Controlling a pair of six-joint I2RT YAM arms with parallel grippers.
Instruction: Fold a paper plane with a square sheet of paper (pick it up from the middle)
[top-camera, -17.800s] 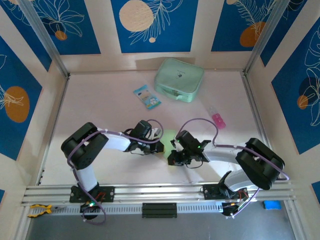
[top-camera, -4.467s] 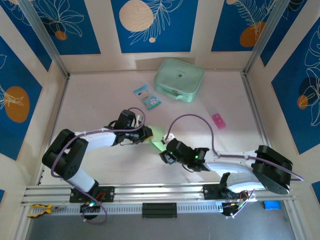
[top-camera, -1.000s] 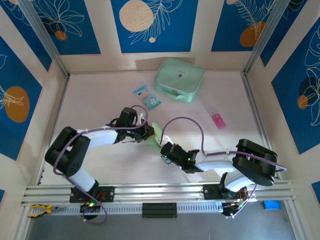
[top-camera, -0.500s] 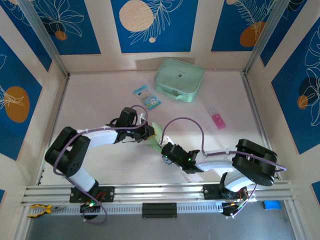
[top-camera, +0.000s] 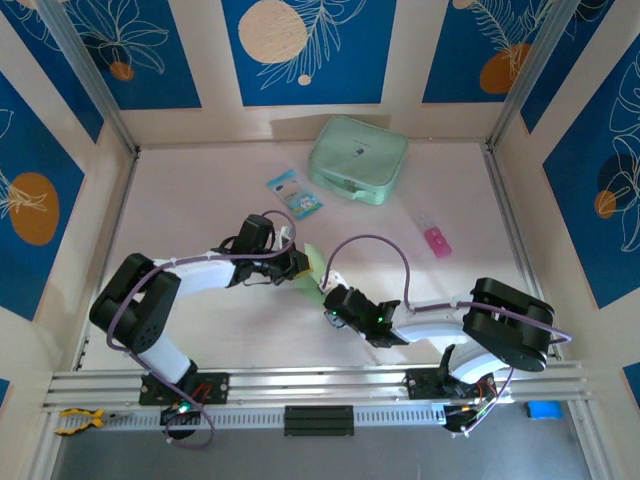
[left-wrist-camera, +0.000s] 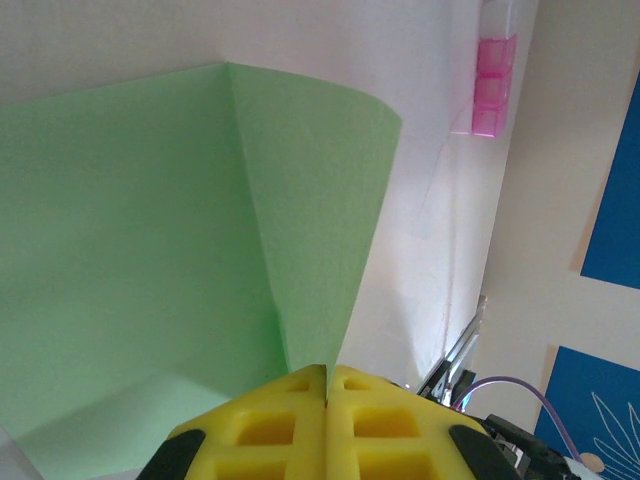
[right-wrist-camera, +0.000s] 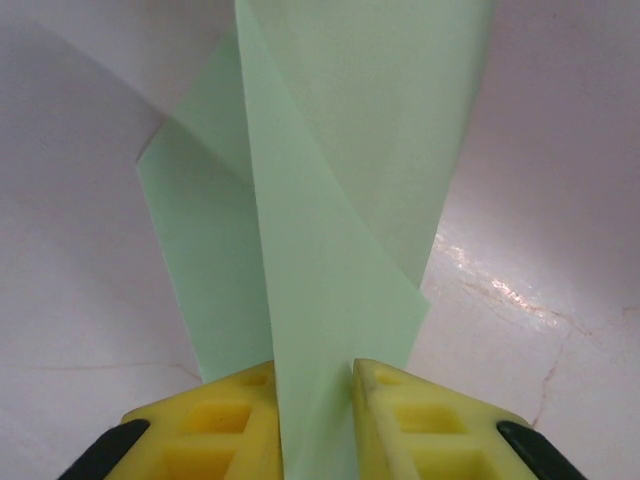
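The square sheet of paper (top-camera: 312, 270), pale green and partly folded with a slanting crease, stands lifted off the table between my two grippers. My left gripper (top-camera: 298, 267) is shut on one pointed corner of it; in the left wrist view the yellow pads (left-wrist-camera: 290, 425) meet at the paper's (left-wrist-camera: 130, 220) tip, where the gripper (left-wrist-camera: 327, 372) pinches. My right gripper (top-camera: 326, 297) sits at the sheet's near end. In the right wrist view the gripper (right-wrist-camera: 313, 366) has its pads a little apart, and a folded strip of the paper (right-wrist-camera: 330, 200) runs up through the gap.
A thick mint-green zip case (top-camera: 357, 160) lies at the back, with a small blue-and-white packet (top-camera: 294, 193) to its left. A pink-and-clear item (top-camera: 436, 238) lies right of the grippers and appears in the left wrist view (left-wrist-camera: 488, 85). Patterned walls enclose the table.
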